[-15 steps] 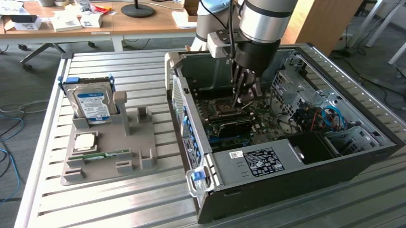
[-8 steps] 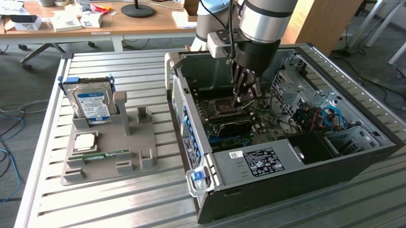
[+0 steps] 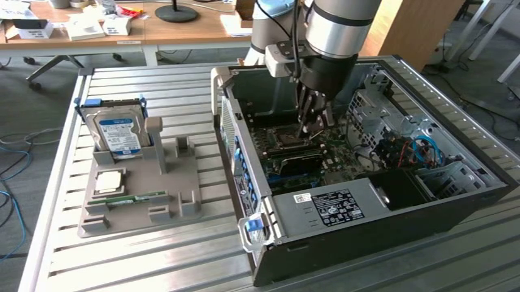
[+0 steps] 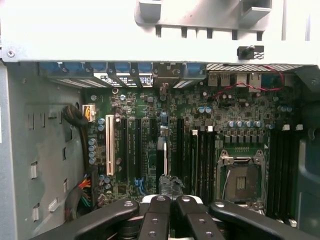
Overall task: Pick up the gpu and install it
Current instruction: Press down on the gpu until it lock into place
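Note:
My gripper (image 3: 312, 125) reaches down into the open computer case (image 3: 243, 131), over the motherboard (image 3: 325, 149). In the wrist view the gripper (image 4: 169, 196) is shut and empty above the gpu (image 4: 162, 150), a thin dark card seen edge-on. The card stands upright among the expansion slots (image 4: 131, 150), between the white slot (image 4: 109, 145) and the memory slots (image 4: 200, 160). Its far end meets a metal bracket (image 4: 165, 74) at the case's rear wall. I cannot tell whether its lower edge sits in a slot.
A grey holder (image 3: 175, 182) at the exterior view's left carries a hard drive with a blue label (image 3: 119, 131), a processor chip (image 3: 109, 180) and a green memory stick (image 3: 134, 199). The empty CPU socket (image 4: 240, 177), cables (image 4: 75, 117) and power supply (image 3: 341, 207) crowd the case.

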